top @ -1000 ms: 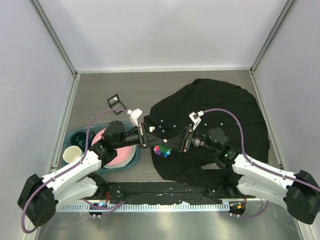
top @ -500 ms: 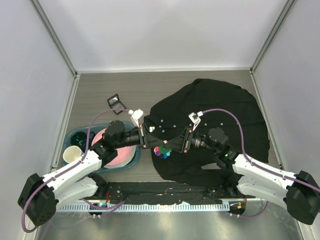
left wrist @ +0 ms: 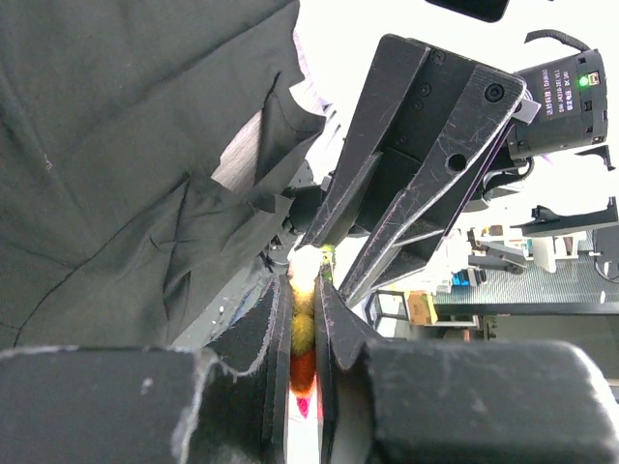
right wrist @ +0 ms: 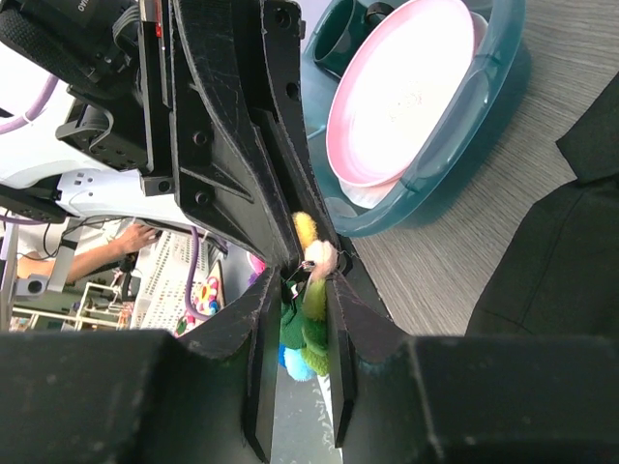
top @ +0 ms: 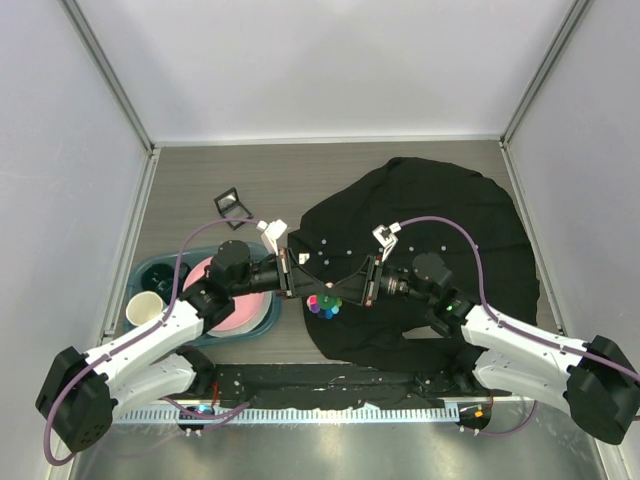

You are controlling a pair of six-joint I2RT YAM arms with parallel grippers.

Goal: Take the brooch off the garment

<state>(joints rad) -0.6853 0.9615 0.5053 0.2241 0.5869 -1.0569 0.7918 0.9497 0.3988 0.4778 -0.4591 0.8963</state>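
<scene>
The brooch, a small flower of coloured petals, hangs at the black garment's left edge, between my two grippers. My left gripper comes at it from the left and is shut on its yellow and orange petals. From the right, my right gripper has its jaws drawn in around the green petals, which fill the gap between the pads. A pale centre and a thin metal pin show at the fingertips. Black cloth lies on the table below the left fingers.
A teal basin left of the brooch holds a pink plate and a pale cup. A small black stand sits behind it. White walls close in the table on three sides.
My right gripper has narrowed its jaws onto the brooch's green petals. The left gripper has kept its hold, and both arms have shifted slightly.
</scene>
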